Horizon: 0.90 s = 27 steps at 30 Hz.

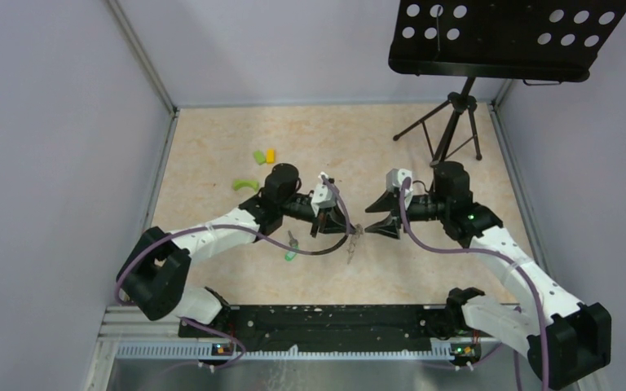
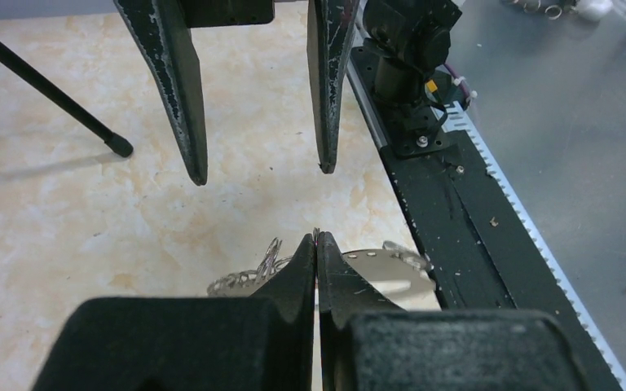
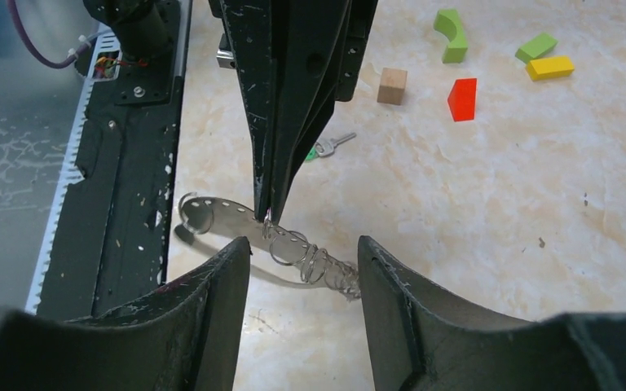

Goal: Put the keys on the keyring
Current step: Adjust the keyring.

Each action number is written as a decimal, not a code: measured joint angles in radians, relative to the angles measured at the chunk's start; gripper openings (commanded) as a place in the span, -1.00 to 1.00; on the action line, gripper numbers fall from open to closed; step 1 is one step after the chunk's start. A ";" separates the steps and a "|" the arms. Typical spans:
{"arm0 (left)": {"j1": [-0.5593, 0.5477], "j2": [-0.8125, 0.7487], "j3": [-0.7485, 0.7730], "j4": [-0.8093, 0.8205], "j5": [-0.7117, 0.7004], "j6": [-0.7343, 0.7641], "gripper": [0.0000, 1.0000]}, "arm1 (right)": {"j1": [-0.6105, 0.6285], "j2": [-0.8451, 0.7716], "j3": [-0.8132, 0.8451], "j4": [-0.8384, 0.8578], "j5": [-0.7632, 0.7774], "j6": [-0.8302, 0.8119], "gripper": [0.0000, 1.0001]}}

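the left arm (image 1: 212, 236) and right arm (image 1: 522, 269) wear white shells between chunky black joints, a purple cable (image 1: 414, 235) looping along each. small white cameras (image 1: 321, 195) ride the wrists. the fingers (image 2: 181, 90) are black tapered blades, scuffed and flecked white. both bases sit on a black rail (image 1: 326, 322), fixed with silver screws (image 2: 421, 140); coloured wires (image 3: 108, 63) show at one base.

light: bright, even, diffused from overhead | shadows: soft, cast under the perforated metal strip (image 3: 220, 210) and tripod leg (image 2: 49, 92) | focus: right gripper (image 3: 303, 244) slightly softened near lens
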 measured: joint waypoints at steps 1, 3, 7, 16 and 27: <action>0.001 0.000 -0.008 0.029 0.001 -0.026 -1.00 | 0.000 0.000 -0.001 0.004 0.000 0.000 -0.02; 0.003 0.000 -0.023 0.086 0.000 -0.080 -1.00 | 0.000 0.000 -0.006 0.011 0.000 0.000 -0.04; 0.006 0.000 -0.040 0.184 -0.001 -0.169 -1.00 | 0.005 0.002 -0.013 0.024 0.001 -0.001 -0.12; 0.008 0.007 -0.065 0.304 -0.008 -0.267 -1.00 | 0.032 0.044 -0.019 0.040 0.012 0.000 -0.25; 0.008 0.024 -0.065 0.329 -0.028 -0.278 -1.00 | 0.059 0.069 -0.024 0.047 0.021 0.000 -0.39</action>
